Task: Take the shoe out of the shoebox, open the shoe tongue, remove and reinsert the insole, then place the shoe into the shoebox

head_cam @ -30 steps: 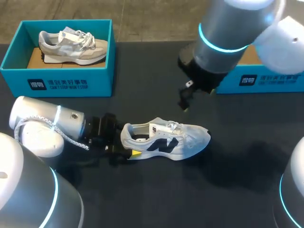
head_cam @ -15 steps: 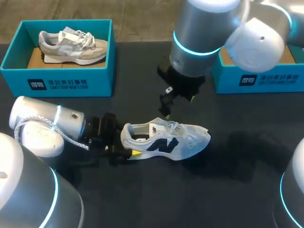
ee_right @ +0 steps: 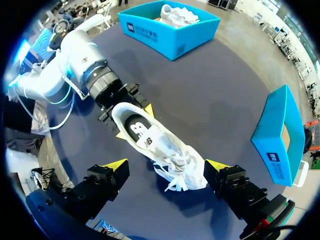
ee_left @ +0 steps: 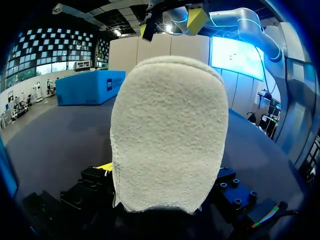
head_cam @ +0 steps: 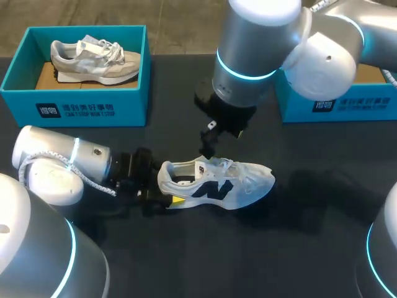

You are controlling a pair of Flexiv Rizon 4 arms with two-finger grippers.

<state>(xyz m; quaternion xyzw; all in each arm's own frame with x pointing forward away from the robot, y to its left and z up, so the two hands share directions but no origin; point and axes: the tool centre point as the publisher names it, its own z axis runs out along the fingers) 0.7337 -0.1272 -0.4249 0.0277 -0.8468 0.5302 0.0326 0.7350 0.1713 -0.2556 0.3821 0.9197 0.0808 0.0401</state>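
Gripping the white shoe (head_cam: 220, 183) by its fuzzy rounded heel: left hand (ee_right: 135, 121), on the dark table (head_cam: 260, 248).
Right hand (ee_right: 166, 165) spread wide over the laces (head_cam: 226, 165); teal shoebox (head_cam: 347, 107) behind.

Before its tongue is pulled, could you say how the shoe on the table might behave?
The shoe looks light and soft-sided, so its upper probably flexes. With the left gripper clamped on its heel, it likely won't slide, though the toe may swing.
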